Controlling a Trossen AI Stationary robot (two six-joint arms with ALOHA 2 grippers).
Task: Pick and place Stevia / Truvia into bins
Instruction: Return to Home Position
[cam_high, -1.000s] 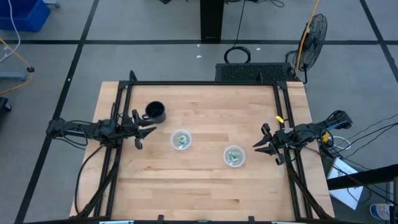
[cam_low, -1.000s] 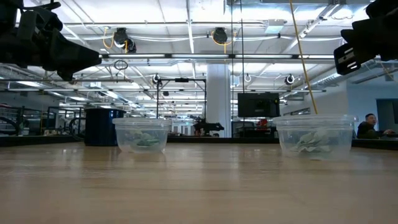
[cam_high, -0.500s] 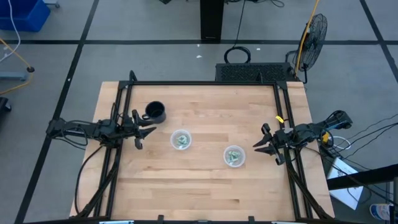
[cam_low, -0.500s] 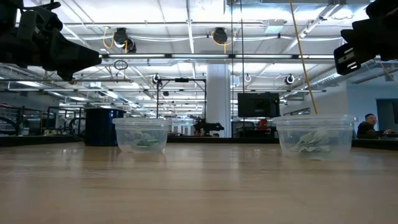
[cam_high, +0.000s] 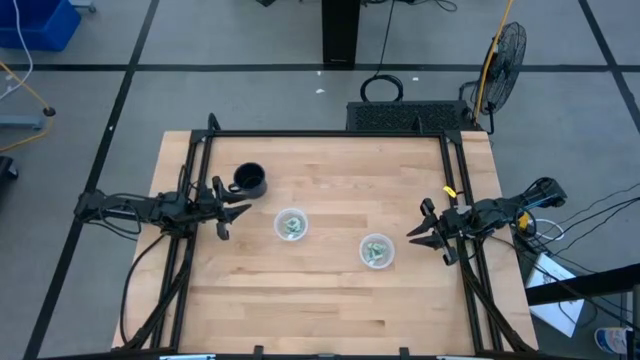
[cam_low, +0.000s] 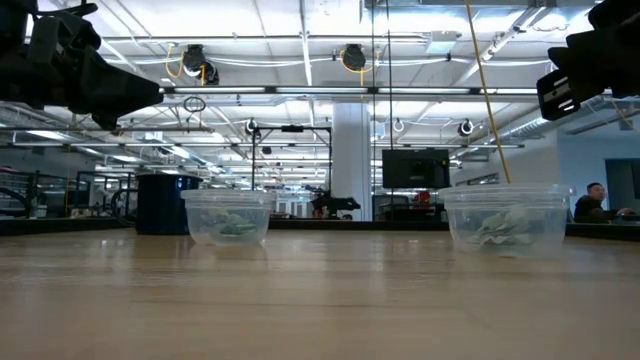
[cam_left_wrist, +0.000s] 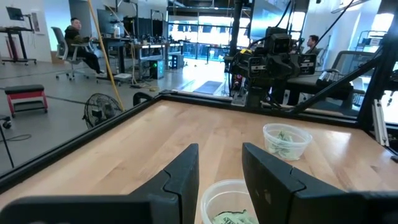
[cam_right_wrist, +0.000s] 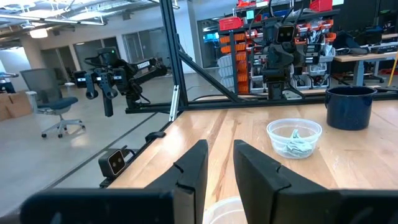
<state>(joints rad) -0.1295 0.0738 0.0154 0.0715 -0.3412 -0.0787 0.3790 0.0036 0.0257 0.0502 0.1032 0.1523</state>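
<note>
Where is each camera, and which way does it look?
High: above the table, looking straight down; shows both arms, left gripper and right gripper.
Low: at tabletop height, looking across at left cup and right cup; arms in top corners.
Left wrist: past its own fingers toward the right arm.
Right wrist: past its own fingers toward the left arm, mug.
Shared: all show both cups.

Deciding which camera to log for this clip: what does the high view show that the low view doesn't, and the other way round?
Only the high view: the whole table, both arms end to end with the left tool and right tool near its side edges, and a fan on the floor.
Only the low view: the cups' side walls, the room behind, and a seated person.
Both: the left cup and right cup, each holding green packets, plus the dark mug.
</note>
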